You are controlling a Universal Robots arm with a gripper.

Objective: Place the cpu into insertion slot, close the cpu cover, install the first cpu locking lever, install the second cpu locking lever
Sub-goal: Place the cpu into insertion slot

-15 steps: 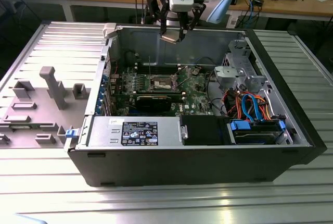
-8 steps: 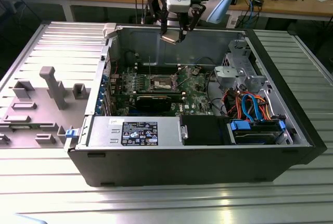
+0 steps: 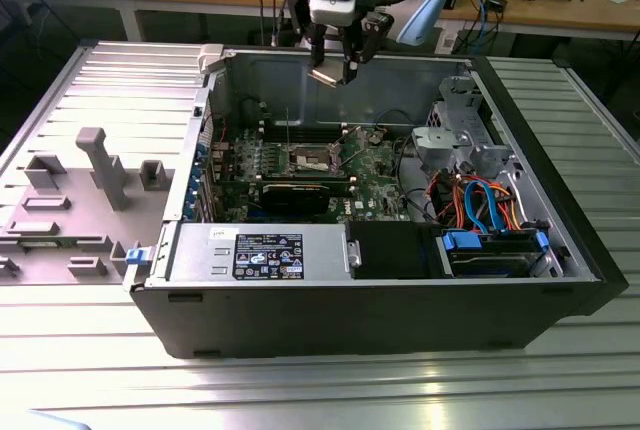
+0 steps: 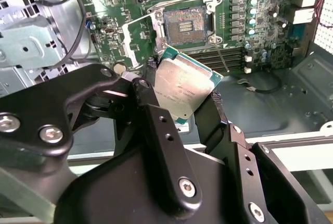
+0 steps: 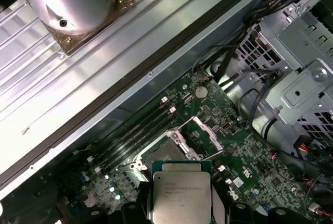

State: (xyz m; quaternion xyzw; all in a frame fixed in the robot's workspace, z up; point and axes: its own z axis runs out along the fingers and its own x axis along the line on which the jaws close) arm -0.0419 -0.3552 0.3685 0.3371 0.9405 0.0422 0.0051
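In tool [image 4: 178,94]: cpu [image 4: 183,86] gripped, well apart from insertion slot [image 4: 186,25].

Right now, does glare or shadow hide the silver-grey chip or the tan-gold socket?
Exterior view: glare streaks the ribbed metal table; the tan-gold square socket sits dim inside the black case. Second wrist view: the flat silver-grey chip carries only a soft sheen. First wrist view: the chip is evenly lit, the green board darker.
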